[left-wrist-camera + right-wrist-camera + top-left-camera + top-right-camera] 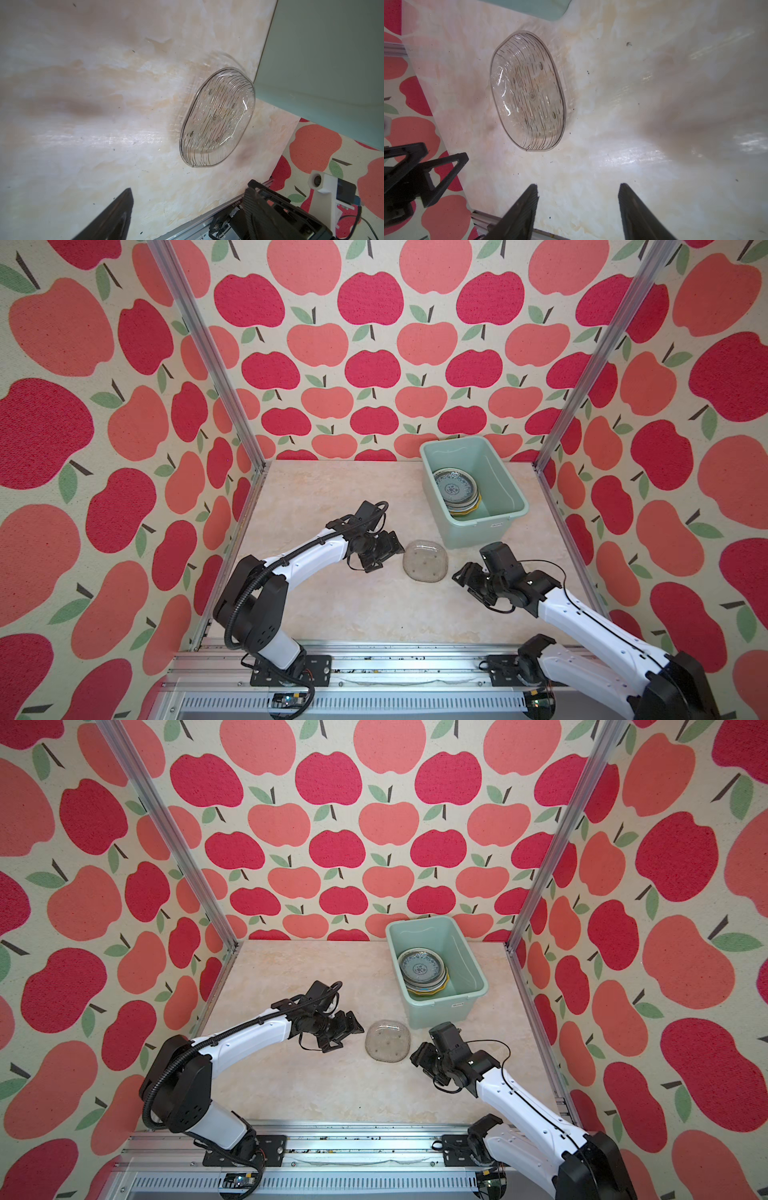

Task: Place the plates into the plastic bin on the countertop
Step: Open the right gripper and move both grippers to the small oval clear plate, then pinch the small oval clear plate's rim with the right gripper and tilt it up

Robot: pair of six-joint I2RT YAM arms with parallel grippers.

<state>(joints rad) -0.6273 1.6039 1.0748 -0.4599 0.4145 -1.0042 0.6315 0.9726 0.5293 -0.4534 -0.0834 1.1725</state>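
Nearest you: the aluminium rail (395, 664) carries both arm bases, left and right.

Next, mid-counter. You have one clear glass plate (427, 561) lying flat on the countertop (332, 497), rounded-square, ribbed with fine lines, a few small dots in its floor. Whether it is face up or face down cannot be told.

The left gripper (386, 559) hangs just left of that plate, tips toward it, not touching. Its fingers stand well apart with nothing between them; the left wrist view catches both fingers.

The right gripper (578, 187) hangs just right of the plate and slightly nearer to you, also clear of it. In the right wrist view you see both fingers spread with bare countertop in the gap: nothing held.

Farther, right of centre: the plastic bin (473, 533) sits against the far wall, its small label (496, 525) on the near side. The glass plate lies just off its near left corner, a narrow strip of countertop between them.

Inside, you have a stack of plates against the left wall toward the near end: blue-patterned plate (454, 488) on top, yellow rim (471, 511) showing at the bottom. Those between cannot be counted.
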